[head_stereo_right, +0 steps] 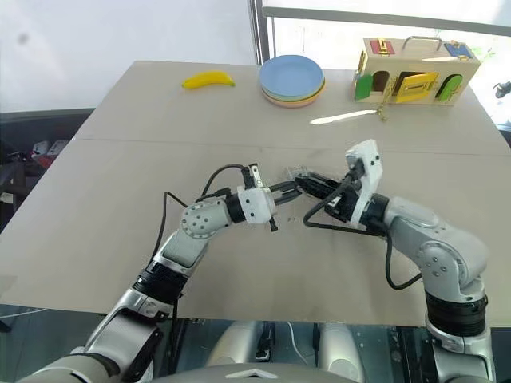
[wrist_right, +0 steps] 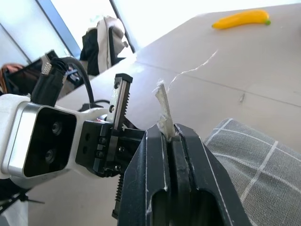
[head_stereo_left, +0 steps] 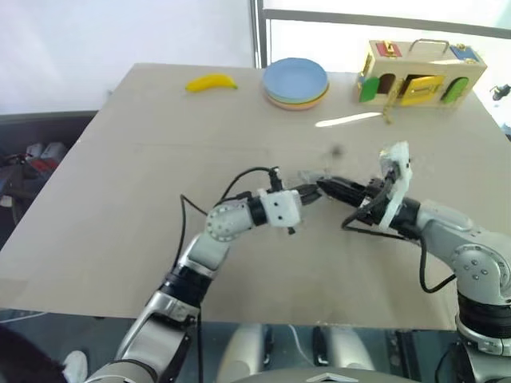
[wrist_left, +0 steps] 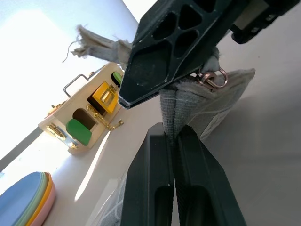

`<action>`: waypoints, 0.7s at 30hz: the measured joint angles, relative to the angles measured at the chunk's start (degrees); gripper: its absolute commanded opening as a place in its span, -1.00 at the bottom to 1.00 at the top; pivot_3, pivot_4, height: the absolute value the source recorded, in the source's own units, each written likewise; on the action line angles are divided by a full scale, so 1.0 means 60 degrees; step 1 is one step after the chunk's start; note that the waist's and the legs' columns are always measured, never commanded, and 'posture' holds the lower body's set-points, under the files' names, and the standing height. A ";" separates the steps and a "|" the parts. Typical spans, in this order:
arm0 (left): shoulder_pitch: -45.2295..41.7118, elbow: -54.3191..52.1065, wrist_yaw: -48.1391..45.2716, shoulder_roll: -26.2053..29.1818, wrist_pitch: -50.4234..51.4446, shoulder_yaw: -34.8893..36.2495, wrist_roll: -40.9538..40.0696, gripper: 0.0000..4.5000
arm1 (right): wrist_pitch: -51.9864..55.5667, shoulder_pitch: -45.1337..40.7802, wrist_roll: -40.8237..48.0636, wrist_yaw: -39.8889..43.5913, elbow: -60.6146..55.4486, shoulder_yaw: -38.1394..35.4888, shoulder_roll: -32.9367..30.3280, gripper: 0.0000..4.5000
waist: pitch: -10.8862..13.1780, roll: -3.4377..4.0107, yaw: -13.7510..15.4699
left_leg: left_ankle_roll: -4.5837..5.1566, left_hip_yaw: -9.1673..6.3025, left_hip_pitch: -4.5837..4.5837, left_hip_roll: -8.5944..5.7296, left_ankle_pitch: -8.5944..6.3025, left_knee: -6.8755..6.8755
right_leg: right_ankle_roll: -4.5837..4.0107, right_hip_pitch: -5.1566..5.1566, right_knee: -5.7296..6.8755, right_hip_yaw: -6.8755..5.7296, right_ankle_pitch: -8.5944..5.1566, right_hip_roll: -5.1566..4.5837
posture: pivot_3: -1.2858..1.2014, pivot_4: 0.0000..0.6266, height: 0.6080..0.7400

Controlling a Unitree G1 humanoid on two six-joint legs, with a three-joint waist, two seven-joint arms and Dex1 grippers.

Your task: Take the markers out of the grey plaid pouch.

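From my head, my left fingers (head_stereo_left: 313, 191) and right fingers (head_stereo_left: 334, 189) meet mid-table (head_stereo_left: 120, 175), both clenched on the grey plaid pouch (wrist_left: 221, 101). At twelve o'clock lie a banana (head_stereo_left: 211, 82), stacked plates (head_stereo_left: 296, 82) and a wooden latch box (head_stereo_left: 419, 73). My left wrist shows the zipper ring (wrist_left: 214, 77). My right wrist shows a frayed strip pinched.

Looks like a robot test lab. Staged props on a plain tan table (head_stereo_left: 120, 199): toy banana (head_stereo_left: 211, 82), stacked pastel plates (head_stereo_left: 296, 83), wooden latch-board box (head_stereo_left: 421, 73). Loose cables and gear along the side.
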 measured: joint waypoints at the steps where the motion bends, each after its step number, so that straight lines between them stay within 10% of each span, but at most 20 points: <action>1: 0.0017 -0.0059 0.0015 -0.0059 0.0090 0.0000 -0.0048 -0.99 | -0.0089 0.0121 0.0145 -0.0021 0.0035 -0.0138 0.0144 -1.00 | 0.0000 0.0000 -0.0001 | 0.0000 -0.0001 0.0001 0.0000 0.0000 0.0000 | 0.0000 0.0000 0.0000 0.0001 0.0000 0.0000 | 0.03 -0.52 1.00; 8: 0.0136 -0.0256 0.0018 -0.0144 0.0420 -0.0004 -0.0097 -0.99 | -0.0437 0.0336 0.0262 0.0102 0.0133 -0.0156 0.0043 -1.00 | 0.0000 0.0000 -0.0007 | 0.0016 0.0011 0.0019 0.0000 -0.0010 0.0004 | 0.0000 0.0000 0.0037 0.0011 0.0000 0.0036 | 0.03 -0.52 1.00; 14: 0.0285 -0.0050 0.0108 -0.0010 0.0824 0.0152 -0.0014 -1.00 | -0.0931 0.0342 -0.0087 0.0457 -0.0102 0.0033 -0.0449 0.04 | 0.0000 0.0000 -0.0011 | 0.0036 0.0023 0.0045 0.0003 -0.0021 0.0005 | 0.0000 0.0004 0.0067 0.0026 -0.0001 0.0043 | 0.03 -0.52 1.00; 21: 0.0268 -0.0050 0.0131 -0.0078 0.0876 0.0162 -0.0008 -1.00 | -0.1060 0.0314 -0.0428 0.0468 -0.0102 0.0647 -0.0627 0.04 | 0.0000 0.0000 -0.0005 | 0.0037 0.0031 0.0066 0.0003 -0.0022 0.0005 | -0.0001 0.0021 0.0071 0.0033 -0.0001 -0.0001 | 0.03 -0.52 1.00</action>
